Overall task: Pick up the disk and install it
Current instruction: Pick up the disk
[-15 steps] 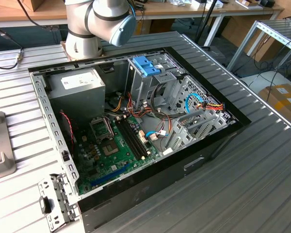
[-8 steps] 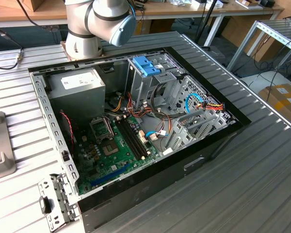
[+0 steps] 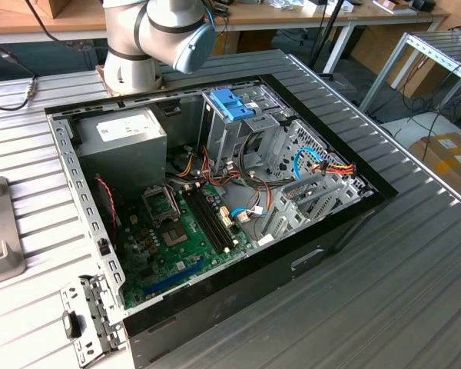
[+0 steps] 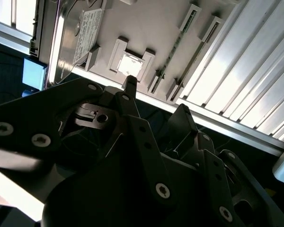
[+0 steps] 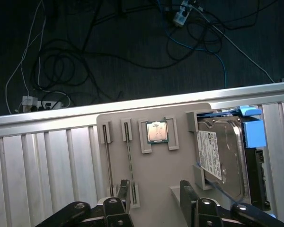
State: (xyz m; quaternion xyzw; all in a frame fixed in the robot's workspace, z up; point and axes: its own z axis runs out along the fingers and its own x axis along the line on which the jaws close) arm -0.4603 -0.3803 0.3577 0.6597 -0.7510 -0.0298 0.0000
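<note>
— How does the rig look from your seat?

— I see the ribbed metal surface point(image 3: 415, 292) carrying the computer case point(image 3: 215, 311), laid on its side with the panel off. I take that to be so the drive cage point(image 3: 257, 134) can be reached from above. The arm point(image 3: 157, 31) stands at the case's far edge in the exterior view.

— And the disk point(image 5: 220, 156)?

— In the first wrist view it lies flat on the grey holder tray point(image 5: 180, 165), label up, boxed in by raised stops, which I judge keep it square for a clean grab. My pincer point(image 5: 155, 187) hangs above the tray, fingers spread with nothing between them; the disk is off to one side, untouched. The processor chip point(image 5: 156, 131) sits in its own nest nearby.
</note>
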